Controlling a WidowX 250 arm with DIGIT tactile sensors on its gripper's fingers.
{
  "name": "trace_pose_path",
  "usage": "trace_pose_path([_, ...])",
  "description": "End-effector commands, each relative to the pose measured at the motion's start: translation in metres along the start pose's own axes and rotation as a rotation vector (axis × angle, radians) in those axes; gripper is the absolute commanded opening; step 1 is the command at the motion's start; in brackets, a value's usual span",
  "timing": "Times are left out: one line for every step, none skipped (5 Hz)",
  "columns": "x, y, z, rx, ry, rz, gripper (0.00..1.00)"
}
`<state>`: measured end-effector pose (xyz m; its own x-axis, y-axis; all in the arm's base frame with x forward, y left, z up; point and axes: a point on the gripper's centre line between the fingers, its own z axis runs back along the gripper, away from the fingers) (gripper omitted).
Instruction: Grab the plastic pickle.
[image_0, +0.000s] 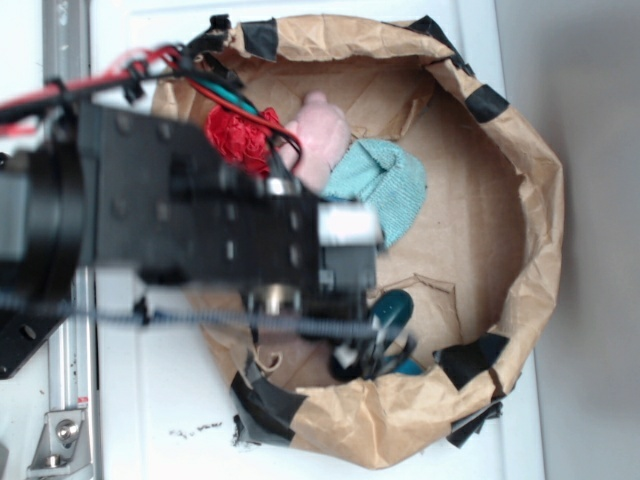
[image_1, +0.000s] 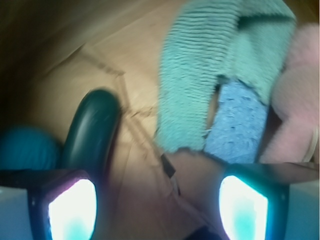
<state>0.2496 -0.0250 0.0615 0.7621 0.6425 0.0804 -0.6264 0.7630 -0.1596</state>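
The plastic pickle (image_1: 92, 132) lies on the brown paper floor of the paper-lined basket (image_0: 535, 200), close to the crumpled wall on one side, with a teal ball (image_1: 25, 148) touching or just beside it against that wall. In the wrist view the pickle's rounded end points away from the camera and its near end disappears behind the left glowing finger pad (image_1: 72, 210). The gripper (image_1: 157, 210) stands wide open with nothing between its fingers; bare paper fills the gap (the pickle sits off to one side of that gap, not inside it). Whether the pad touches the pickle cannot be told.

Across the open strip of floor lies the light teal knit cloth (image_1: 200, 65), folded over a blue cloth (image_1: 237, 122), with the pink plush toy (image_1: 297, 100) beside it. From the exterior view the arm (image_0: 190, 210) hides much of the basket; a red item (image_0: 240, 135) sits near the plush toy at the far wall. The raised paper rim runs all around, taped in black.
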Motion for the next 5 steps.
trace_pose_path([0.013,-0.004,-0.004,-0.083,-0.031,0.258,1.0])
trace_pose_path([0.007,-0.027,-0.013,-0.091,0.003,0.244,1.0])
trace_pose_path([0.005,-0.045,-0.022,-0.061,0.001,0.222,1.0])
trace_pose_path([0.001,-0.053,-0.034,-0.034,0.021,0.192,1.0])
trace_pose_path([-0.008,-0.052,-0.048,0.003,0.053,0.155,1.0])
